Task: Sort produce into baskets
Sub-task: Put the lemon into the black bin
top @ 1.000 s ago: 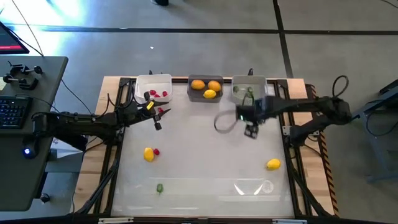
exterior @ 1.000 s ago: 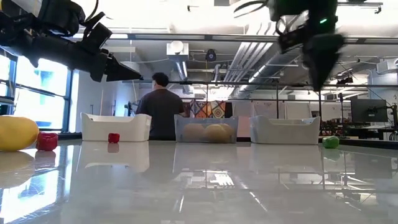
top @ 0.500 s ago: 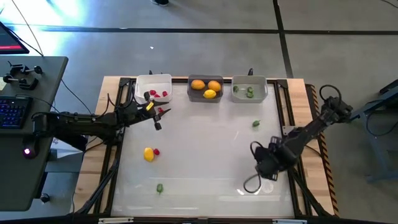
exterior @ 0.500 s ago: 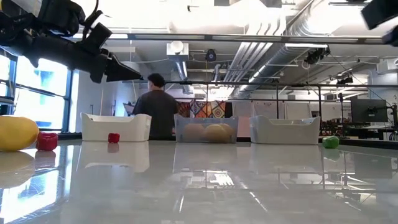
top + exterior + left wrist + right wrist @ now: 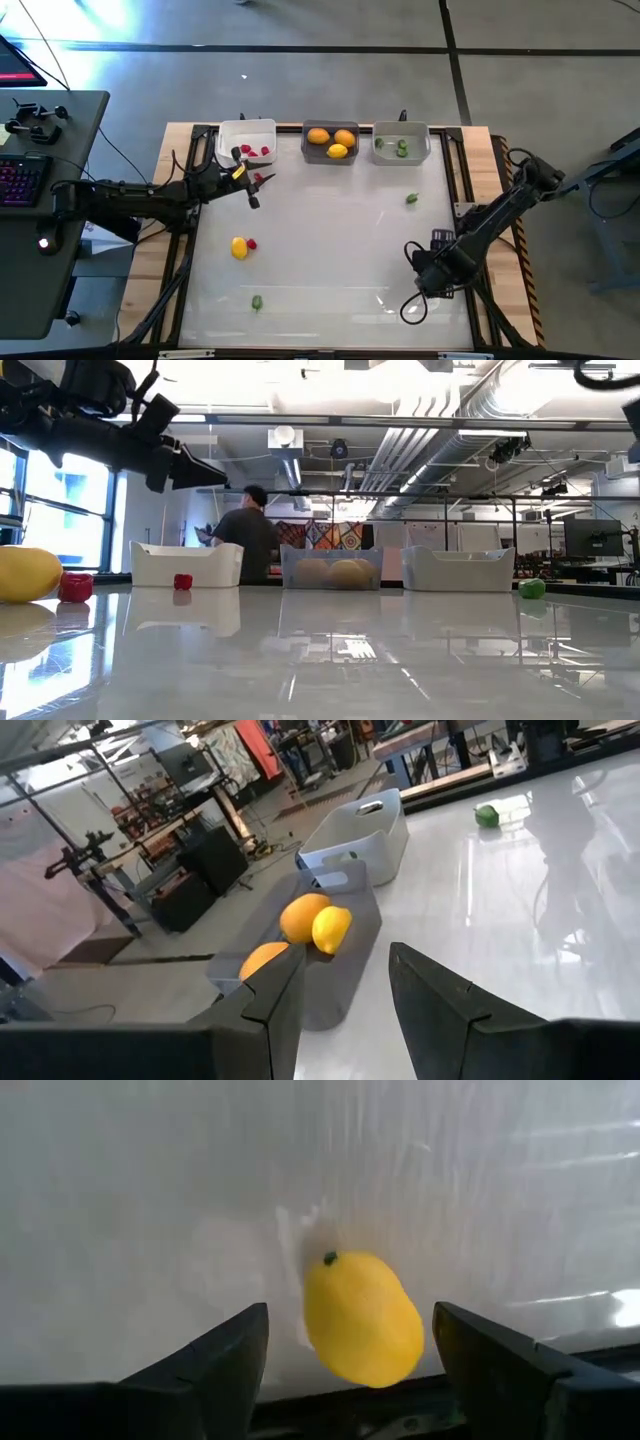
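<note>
Right gripper (image 5: 350, 1370) over a lemon (image 5: 362, 1318), jaws wide; left gripper (image 5: 254, 200) near the white bin (image 5: 247, 140), empty.

Landmark: dark bin (image 5: 331, 142) at the far edge of the surface (image 5: 330, 230), holding three yellow-orange fruits. White bin just left of it, red bits inside; light bin (image 5: 401, 145) just right, green bits inside. Lemon lies between the right jaws, untouched, at the near right corner. Left jaws partly apart, holding nothing. Loose: yellow fruit (image 5: 239, 248) touching a red bit (image 5: 251, 243), two green bits (image 5: 411, 199) (image 5: 257, 301).
</note>
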Robot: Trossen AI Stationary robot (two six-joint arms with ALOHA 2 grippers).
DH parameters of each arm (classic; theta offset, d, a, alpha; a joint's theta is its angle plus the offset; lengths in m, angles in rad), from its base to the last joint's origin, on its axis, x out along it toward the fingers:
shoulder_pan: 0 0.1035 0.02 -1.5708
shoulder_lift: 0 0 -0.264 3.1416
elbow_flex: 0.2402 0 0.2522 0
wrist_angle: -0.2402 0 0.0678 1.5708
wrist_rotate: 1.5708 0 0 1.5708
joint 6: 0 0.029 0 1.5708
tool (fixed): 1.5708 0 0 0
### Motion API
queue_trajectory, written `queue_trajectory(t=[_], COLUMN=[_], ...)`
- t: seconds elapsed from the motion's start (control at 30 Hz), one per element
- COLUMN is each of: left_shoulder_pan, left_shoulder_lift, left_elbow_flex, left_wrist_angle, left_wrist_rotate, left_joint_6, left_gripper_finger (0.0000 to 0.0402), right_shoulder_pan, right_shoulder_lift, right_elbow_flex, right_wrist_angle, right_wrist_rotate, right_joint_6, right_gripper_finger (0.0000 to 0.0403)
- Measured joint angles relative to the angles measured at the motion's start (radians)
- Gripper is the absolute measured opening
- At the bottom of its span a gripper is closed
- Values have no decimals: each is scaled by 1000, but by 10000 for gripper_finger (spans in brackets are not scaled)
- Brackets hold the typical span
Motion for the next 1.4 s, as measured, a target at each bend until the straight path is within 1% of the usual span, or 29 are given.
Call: queue_trajectory(t=[0.13,0.37,0.73,0.9,1.03,1.17,1.27,1.33,1.4], left_shoulder_pan=[0,0,0,0,0,0,0,0,5], left_shoulder_lift=[0,0,0,0,0,0,0,0,0], left_elbow_flex=[0,0,0,0,0,0,0,0,0], left_wrist_angle=[-9,-13,-18,-19,-20,-18,-17,-17,-19], left_wrist_rotate=[0,0,0,0,0,0,0,0,0], left_joint_6=[-3,-4,-4,-4,-4,-5,-13,-12,12], left_gripper_finger=[131,131,131,131,131,131,131,131,131], right_shoulder_pan=[0,0,0,0,-4,-36,-84,-129,-188], right_shoulder_lift=[35,89,141,148,147,149,149,144,132], right_elbow_flex=[-20,-21,-22,-59,-64,-24,29,77,107], right_wrist_angle=[-2,-9,-26,16,22,-9,-80,-113,-147], right_wrist_rotate=[-25,-28,-48,-59,-65,-62,-5,66,161], right_joint_6=[-110,-235,-317,-338,-300,-279,-274,-293,-337], right_gripper_finger=[276,275,271,239,192,153,151,151,151])
